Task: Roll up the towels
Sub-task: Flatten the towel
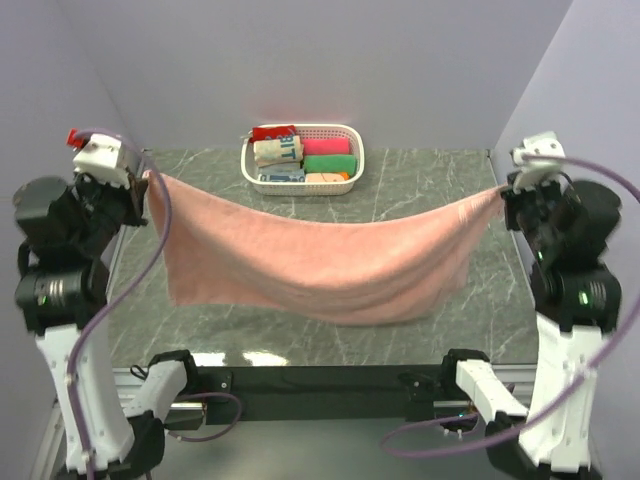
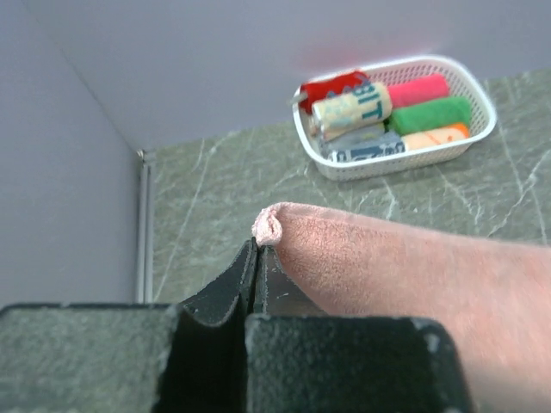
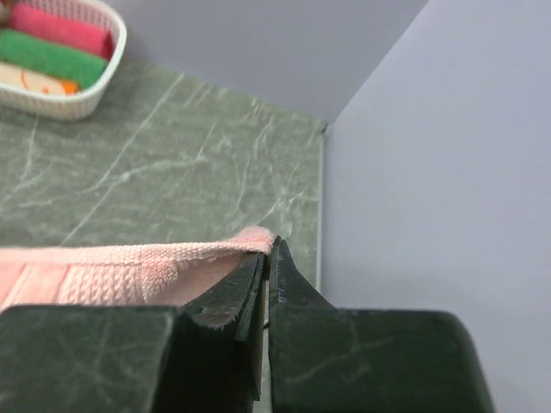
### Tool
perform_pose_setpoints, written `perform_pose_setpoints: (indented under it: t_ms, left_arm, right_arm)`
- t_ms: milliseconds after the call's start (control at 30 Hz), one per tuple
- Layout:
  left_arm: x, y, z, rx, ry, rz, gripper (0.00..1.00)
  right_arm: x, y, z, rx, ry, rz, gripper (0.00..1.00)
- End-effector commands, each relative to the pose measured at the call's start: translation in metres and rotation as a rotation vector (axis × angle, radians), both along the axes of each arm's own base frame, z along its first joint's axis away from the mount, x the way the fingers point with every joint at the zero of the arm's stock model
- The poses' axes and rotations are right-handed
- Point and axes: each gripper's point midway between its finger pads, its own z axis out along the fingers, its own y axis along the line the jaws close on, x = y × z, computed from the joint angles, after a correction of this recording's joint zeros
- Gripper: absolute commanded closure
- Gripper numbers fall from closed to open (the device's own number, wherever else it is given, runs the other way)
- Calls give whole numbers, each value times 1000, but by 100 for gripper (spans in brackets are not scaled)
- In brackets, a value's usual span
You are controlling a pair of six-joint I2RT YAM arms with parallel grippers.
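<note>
A large salmon-pink towel point(image 1: 310, 255) hangs stretched between both arms above the table, sagging in the middle with its lower edge near the table's front. My left gripper point(image 1: 145, 180) is shut on the towel's left top corner; that corner point(image 2: 269, 225) pokes out past the closed fingertips in the left wrist view point(image 2: 260, 249). My right gripper point(image 1: 505, 192) is shut on the right top corner; the towel's hem point(image 3: 172, 258) runs left from the closed tips in the right wrist view point(image 3: 269, 249).
A white plastic basket point(image 1: 300, 185) at the back centre holds rolled cloths: red, cream with blue letters, magenta, green. It also shows in the left wrist view point(image 2: 392, 163) and the right wrist view point(image 3: 95, 95). Lilac walls close in the green marble table point(image 1: 420, 180).
</note>
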Motion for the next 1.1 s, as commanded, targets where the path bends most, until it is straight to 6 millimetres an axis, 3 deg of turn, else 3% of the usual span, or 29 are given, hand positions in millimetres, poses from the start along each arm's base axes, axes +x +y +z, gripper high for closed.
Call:
perform_pose_setpoints:
  t_ms: [0, 67, 100, 167, 200, 267, 300, 333, 433, 533, 567, 600, 633, 667, 700, 767, 800, 833, 900, 933, 1000, 1033, 1067]
  left_arm:
    - [54, 20, -40, -21, 114, 59, 100]
    - [78, 20, -65, -31, 179, 36, 100]
    - [90, 17, -79, -33, 201, 2, 100]
    - [114, 21, -109, -57, 261, 7, 100]
    - [126, 24, -125, -57, 278, 13, 100]
    - [150, 31, -160, -72, 344, 25, 100]
    - [157, 32, -180, -79, 379, 29, 100]
    - [169, 36, -187, -81, 371, 45, 99]
    - [204, 43, -249, -116, 484, 59, 100]
    - [240, 44, -277, -171, 531, 58, 100]
    - [242, 43, -296, -180, 575, 54, 100]
    - [255, 46, -290, -192, 559, 62, 99]
    - [261, 47, -297, -203, 577, 60, 99]
    - [263, 45, -322, -225, 653, 47, 98]
    - [276, 49, -310, -223, 632, 50, 97]
    - [277, 53, -330, -256, 704, 55, 80]
    - [284, 56, -319, -260, 689, 60, 72]
    - [285, 61, -318, -264, 691, 71, 57]
    - [282, 69, -311, -258, 687, 99, 49]
    - [278, 76, -298, -252, 663, 116, 41]
    - [266, 81, -295, -244, 670, 132, 39]
    - [257, 79, -282, -242, 657, 117, 40]
    - [245, 75, -286, -227, 683, 89, 42]
  right_arm:
    - [65, -6, -60, 8, 200, 4, 100]
    - [89, -5, -73, 14, 213, -5, 100]
    - [106, -6, -99, 15, 276, -12, 100]
    - [129, -8, -117, 11, 299, -38, 100]
    - [146, -5, -143, 20, 363, -33, 100]
    - [167, -2, -162, 45, 387, -37, 100]
    - [181, 2, -187, 50, 445, -34, 100]
    - [192, -1, -197, 47, 455, -55, 100]
    - [221, 2, -250, 58, 568, -75, 100]
    - [256, -2, -303, 95, 661, -143, 100]
    - [256, -2, -304, 108, 663, -153, 100]
    - [268, -3, -312, 116, 678, -172, 96]
    - [274, -4, -314, 126, 679, -188, 93]
    - [286, -4, -301, 146, 647, -205, 88]
    - [289, -5, -311, 148, 672, -220, 82]
    - [292, -5, -304, 161, 679, -231, 55]
    - [291, -5, -301, 170, 681, -226, 49]
    - [286, -6, -298, 180, 693, -226, 47]
    - [276, -10, -281, 207, 684, -213, 43]
    - [272, -11, -276, 210, 683, -197, 42]
    - [252, -16, -267, 219, 703, -189, 42]
    - [243, -11, -265, 220, 726, -140, 45]
    - [231, -8, -262, 225, 749, -116, 49]
